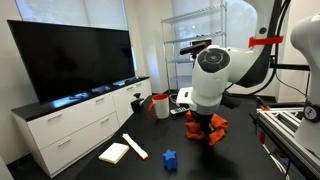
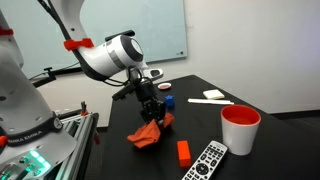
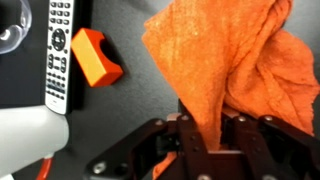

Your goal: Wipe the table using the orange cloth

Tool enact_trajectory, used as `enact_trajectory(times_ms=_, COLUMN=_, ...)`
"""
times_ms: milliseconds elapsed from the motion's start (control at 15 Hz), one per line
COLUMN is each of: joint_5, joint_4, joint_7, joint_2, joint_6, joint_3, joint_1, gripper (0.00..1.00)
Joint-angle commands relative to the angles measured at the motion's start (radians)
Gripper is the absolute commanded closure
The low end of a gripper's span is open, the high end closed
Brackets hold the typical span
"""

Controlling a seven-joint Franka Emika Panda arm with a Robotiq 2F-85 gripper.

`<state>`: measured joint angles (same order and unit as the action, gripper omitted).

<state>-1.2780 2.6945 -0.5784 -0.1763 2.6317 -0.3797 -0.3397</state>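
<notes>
The orange cloth (image 3: 225, 60) hangs bunched from my gripper (image 3: 208, 125), which is shut on its top fold. In both exterior views the cloth (image 2: 148, 133) (image 1: 205, 127) droops with its lower end touching the black table (image 2: 230, 160). The gripper (image 2: 152, 108) points down over the middle of the table.
An orange block (image 3: 95, 55) (image 2: 184, 151) and a remote control (image 3: 60, 50) (image 2: 208, 160) lie beside the cloth. A red and white cup (image 2: 240, 128), a blue block (image 1: 169, 158), a white pad (image 1: 114, 152) and a white stick (image 1: 135, 146) sit on the table.
</notes>
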Motion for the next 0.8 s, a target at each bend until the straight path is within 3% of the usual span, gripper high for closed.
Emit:
enact_trajectory(times_ms=0, joint_5=0.083, joint_4=-0.067, joint_7=0.081, joint_2=-0.015, joint_6=-0.043, joint_3=0.099, joint_1=0.176, gripper=0.97)
enact_trajectory(times_ms=333, joint_5=0.139, joint_4=-0.122, joint_7=0.090, joint_2=-0.047, joint_6=-0.083, joint_3=0.195, joint_1=0.281, gripper=0.97)
enact_trajectory(times_ms=733, joint_5=0.124, joint_4=-0.086, joint_7=0.072, joint_2=-0.042, joint_6=-0.108, joint_3=0.295, joint_1=0.273, gripper=0.97)
